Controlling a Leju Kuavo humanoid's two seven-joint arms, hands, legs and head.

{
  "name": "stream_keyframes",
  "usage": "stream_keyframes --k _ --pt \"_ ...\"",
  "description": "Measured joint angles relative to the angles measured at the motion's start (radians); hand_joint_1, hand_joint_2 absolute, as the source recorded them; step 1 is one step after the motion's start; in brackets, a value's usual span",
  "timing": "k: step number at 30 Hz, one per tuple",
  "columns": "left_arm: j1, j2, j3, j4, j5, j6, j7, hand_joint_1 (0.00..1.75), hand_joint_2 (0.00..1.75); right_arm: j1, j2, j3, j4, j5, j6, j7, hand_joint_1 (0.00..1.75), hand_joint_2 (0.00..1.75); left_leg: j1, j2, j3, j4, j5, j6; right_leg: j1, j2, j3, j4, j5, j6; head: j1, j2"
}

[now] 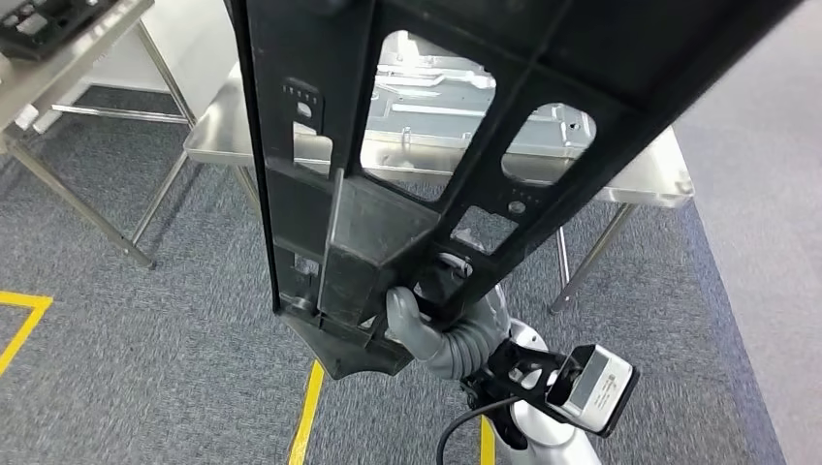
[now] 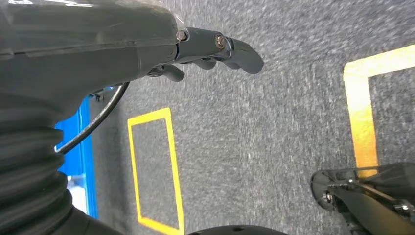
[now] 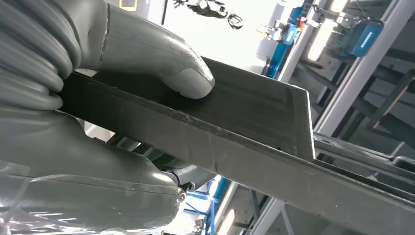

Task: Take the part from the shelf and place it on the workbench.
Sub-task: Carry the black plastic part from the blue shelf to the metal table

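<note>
A large black plastic part with cut-out windows fills the upper head view, raised and tilted in front of the camera. My right hand grips it from below at its lower end. In the right wrist view the thumb presses on the part's flat flange, with the rest of the right hand under it. The steel workbench stands just beyond the part. My left hand hangs over the grey carpet, its fingers loosely apart and holding nothing.
A silver sheet-metal panel lies on the workbench, seen through the part's windows. A second steel table stands at the far left with a dark tray on it. Yellow tape lines mark the carpet.
</note>
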Motion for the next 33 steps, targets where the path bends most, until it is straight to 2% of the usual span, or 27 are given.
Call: stream_keyframes --k 2,3,5,6,7,8,10,11,12,13,15,17,18,20,21,22,23,25,26,27,29,31,32,33 --pt "0.000 -0.002 0.000 0.000 0.001 0.000 0.000 0.00 1.75 -0.002 0.000 0.000 0.000 0.000 0.001 0.000 1.75 1.75 0.006 0.000 0.011 -0.012 0.000 0.012 0.000 -0.002 -0.016 0.041 -0.025 0.011 0.002 0.000" --pt "-0.001 -0.003 0.000 0.000 0.001 0.000 0.001 0.00 1.75 -0.002 0.000 0.000 0.000 0.000 0.001 -0.001 1.75 1.75 0.007 0.001 0.016 -0.016 -0.001 0.017 -0.001 -0.004 -0.043 0.092 -0.047 0.015 0.003 0.000" --pt "-0.002 -0.003 0.001 0.000 0.002 -0.001 0.003 0.00 1.75 0.001 -0.002 0.000 0.002 0.000 0.001 -0.001 1.75 1.75 0.005 0.001 0.022 -0.016 -0.007 0.024 -0.003 -0.004 -0.121 0.222 -0.091 0.020 0.003 0.000" --pt "-0.002 -0.003 0.002 0.000 0.003 -0.002 0.004 0.00 1.75 0.003 -0.002 0.000 0.003 0.000 0.002 -0.001 1.75 1.75 0.005 0.001 0.026 -0.016 -0.010 0.025 -0.004 -0.004 -0.152 0.264 -0.094 0.021 0.003 0.000" --pt "-0.001 -0.003 0.003 0.000 0.003 -0.003 0.007 0.00 1.75 0.005 -0.003 0.000 0.003 0.000 0.002 0.000 1.75 1.75 0.005 0.000 0.031 -0.016 -0.015 0.025 -0.005 -0.004 -0.167 0.272 -0.078 0.022 0.003 0.000" --pt "-0.001 -0.004 0.003 0.000 0.003 -0.003 0.008 0.00 1.75 0.007 -0.003 0.000 0.004 0.000 0.002 0.000 1.75 1.75 0.005 -0.001 0.038 -0.015 -0.020 0.023 -0.006 -0.005 -0.162 0.243 -0.043 0.020 0.003 0.000" --pt "0.000 -0.004 0.004 0.000 0.003 -0.003 0.010 0.00 1.75 0.007 -0.003 0.000 0.004 0.000 0.003 -0.001 1.75 1.75 0.003 -0.003 0.052 -0.014 -0.033 0.018 -0.005 -0.006 -0.113 0.117 0.039 0.013 0.003 0.000" --pt "-0.001 -0.004 0.004 0.000 0.003 -0.003 0.011 0.00 1.75 0.007 -0.003 0.000 0.004 0.000 0.003 -0.001 1.75 1.75 0.002 -0.004 0.057 -0.013 -0.039 0.013 -0.003 -0.007 -0.089 0.061 0.061 0.009 0.003 0.000" --pt "-0.001 -0.004 0.004 0.000 0.002 -0.004 0.011 0.00 1.75 0.007 -0.003 0.000 0.005 0.000 0.003 -0.001 1.75 1.75 0.000 -0.004 0.059 -0.012 -0.043 0.008 0.000 -0.007 -0.075 0.026 0.068 0.004 0.003 0.000" --pt "-0.001 -0.004 0.004 0.000 0.002 -0.004 0.011 0.00 1.75 0.008 -0.004 0.000 0.005 0.000 0.004 -0.001 1.75 1.75 -0.001 -0.004 0.060 -0.012 -0.046 0.002 0.002 -0.007 -0.070 0.015 0.062 0.000 0.003 0.000" --pt "-0.002 -0.004 0.004 0.000 0.002 -0.003 0.011 0.00 1.75 0.010 -0.004 -0.001 0.006 0.000 0.004 -0.007 1.75 1.75 -0.001 -0.002 0.064 -0.015 -0.051 -0.008 0.000 -0.004 -0.065 0.007 0.059 -0.009 0.002 0.000" --pt "-0.003 -0.003 0.004 0.000 0.002 -0.003 0.010 0.00 1.75 0.012 -0.003 -0.001 0.007 0.000 0.005 -0.017 1.75 1.75 0.000 -0.002 0.054 0.017 -0.073 -0.018 -0.005 -0.005 -0.053 -0.003 0.056 -0.021 0.001 0.000" --pt "-0.003 -0.003 0.005 0.000 0.002 -0.003 0.010 0.00 1.75 0.012 -0.004 -0.001 0.008 0.000 0.005 -0.021 1.75 1.75 0.002 -0.002 0.032 0.064 -0.095 -0.023 -0.007 -0.006 -0.046 -0.007 0.053 -0.027 0.001 0.000" --pt "-0.001 -0.002 0.005 0.000 0.003 -0.003 0.009 0.00 1.75 0.015 -0.004 -0.001 0.012 0.000 0.005 -0.023 1.75 1.75 0.004 -0.002 -0.044 0.201 -0.144 -0.031 -0.006 -0.007 -0.037 -0.008 0.045 -0.033 0.000 0.000" --pt "0.000 -0.002 0.005 0.000 0.003 -0.003 0.009 0.00 1.75 0.017 -0.004 -0.001 0.014 0.000 0.005 -0.024 1.75 1.75 0.005 -0.002 -0.078 0.254 -0.154 -0.034 -0.006 -0.007 -0.032 -0.008 0.041 -0.035 0.000 0.000" --pt "0.002 -0.001 0.005 0.000 0.003 -0.003 0.008 0.00 1.75 0.020 -0.005 -0.001 0.017 0.000 0.005 -0.026 1.75 1.75 0.006 -0.002 -0.098 0.274 -0.143 -0.035 -0.005 -0.005 -0.027 -0.008 0.036 -0.035 0.000 0.000" --pt "0.003 -0.001 0.006 0.000 0.002 -0.003 0.007 0.00 1.75 0.022 -0.006 -0.001 0.019 0.000 0.005 -0.029 1.75 1.75 0.006 -0.002 -0.098 0.253 -0.113 -0.035 -0.005 -0.004 -0.020 -0.007 0.031 -0.033 0.000 0.000" --pt "0.004 0.000 0.006 0.000 0.002 -0.003 0.005 0.00 1.75 0.025 -0.008 -0.001 0.020 0.000 0.005 -0.035 1.75 1.75 0.007 -0.002 -0.052 0.124 -0.026 -0.031 -0.005 -0.001 -0.003 -0.006 0.018 -0.028 0.000 0.000" --pt "0.004 0.000 0.006 0.000 0.002 -0.003 0.004 0.00 1.75 0.025 -0.009 -0.001 0.020 0.000 0.005 -0.038 1.75 1.75 0.005 -0.002 -0.026 0.062 0.002 -0.027 -0.004 -0.001 0.003 -0.005 0.012 -0.024 0.000 0.000" --pt "0.004 0.001 0.006 0.000 0.002 -0.003 0.003 0.00 1.75 0.025 -0.009 -0.001 0.020 0.000 0.005 -0.040 1.75 1.75 0.002 -0.002 -0.009 0.021 0.015 -0.022 -0.003 0.000 0.006 -0.004 0.008 -0.019 0.000 0.000" --pt "0.004 0.001 0.006 0.000 0.001 -0.003 0.001 0.00 1.75 0.026 -0.010 -0.001 0.020 0.000 0.004 -0.041 1.75 1.75 -0.003 -0.003 -0.001 0.000 0.009 -0.012 -0.001 0.000 0.007 -0.006 0.003 -0.009 -0.001 0.000" --pt "0.004 0.000 0.006 0.000 0.000 -0.003 0.000 0.00 1.75 0.027 -0.011 -0.001 0.020 0.000 0.002 -0.041 1.75 1.75 0.002 -0.004 0.006 -0.007 0.007 0.000 0.000 -0.001 0.009 -0.003 -0.004 0.002 0.000 0.000" --pt "0.004 0.000 0.006 0.000 -0.001 -0.003 0.000 0.00 1.75 0.026 -0.012 -0.001 0.019 0.000 0.002 -0.041 1.75 1.75 0.004 -0.003 0.012 -0.012 0.005 0.007 0.000 -0.002 0.003 0.016 -0.015 0.007 0.001 0.000" --pt "0.004 0.000 0.006 0.000 -0.002 -0.003 0.000 0.00 1.75 0.026 -0.013 -0.001 0.019 0.000 0.001 -0.042 1.75 1.75 0.007 -0.003 0.019 -0.017 0.004 0.013 0.000 -0.003 -0.017 0.057 -0.034 0.011 0.002 0.000"
